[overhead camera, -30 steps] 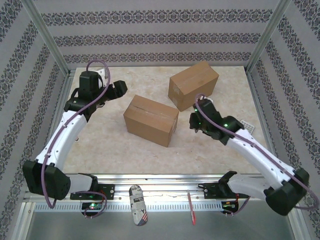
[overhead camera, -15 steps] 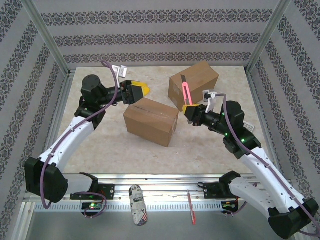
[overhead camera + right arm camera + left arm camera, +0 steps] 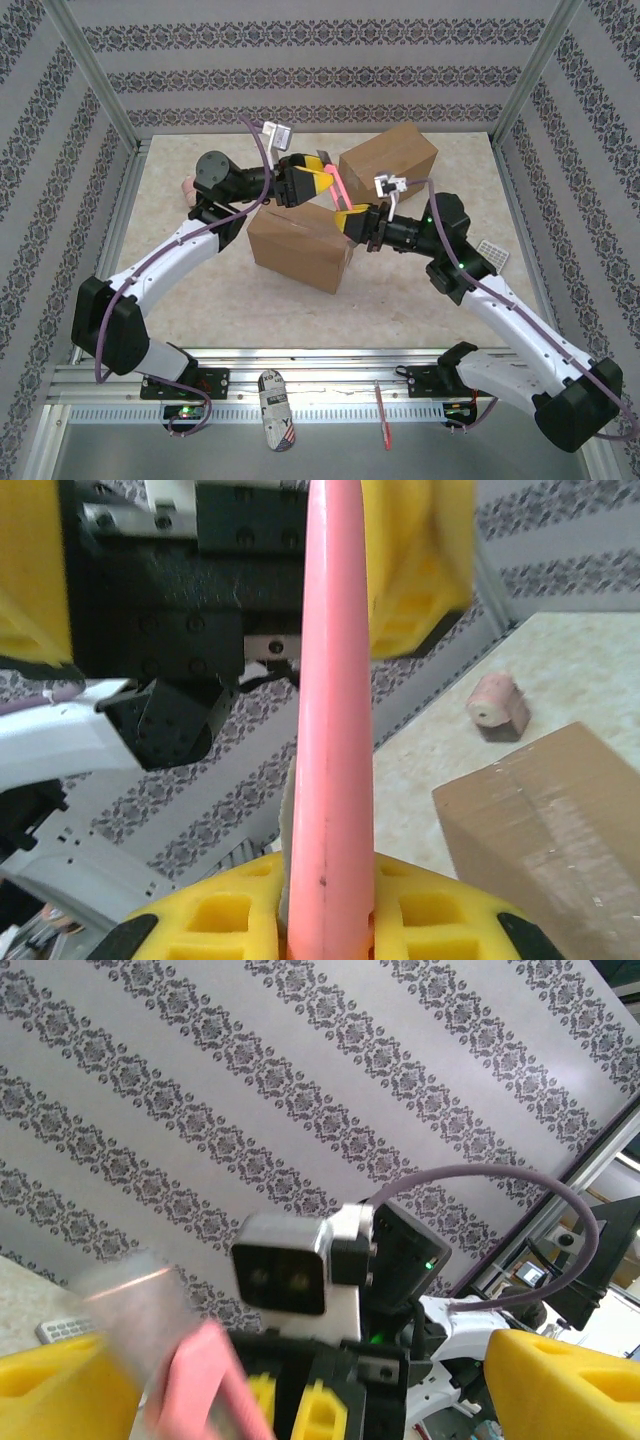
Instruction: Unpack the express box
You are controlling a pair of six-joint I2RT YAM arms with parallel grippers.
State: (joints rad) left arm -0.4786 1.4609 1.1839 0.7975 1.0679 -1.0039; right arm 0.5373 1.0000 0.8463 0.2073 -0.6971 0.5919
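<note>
- Top view, upper left: small pink roll (image 3: 187, 187) lying on the desk (image 3: 200, 290), just beside the left arm.
- Left gripper (image 3: 316, 181), upper centre, over the back edge of the near box (image 3: 300, 245). Jaws spread wide.
- Left wrist view: its yellow fingers (image 3: 45, 1390) sit low at both frame edges, with a blurred pink shape between them. Contact with either finger: cannot tell.
- Tool (image 3: 338, 193): pink, slim, tapering. It slants up-left out of the right gripper (image 3: 352, 219), and its tip lies between the left jaws.
- Right gripper is pinching the tool at its base. Right wrist view: the pink shaft rises from between its yellow pads (image 3: 220, 920) at the bottom of the frame.
- Near box: brown, closed, glossy tape along the top. It sits at the centre of the desk, with both grippers over its back edge.
- Far box (image 3: 388, 165): brown, closed, upper right of centre, apart from the near box.
- Right: small white patterned piece (image 3: 493, 252) on the desk beside the right arm.
</note>
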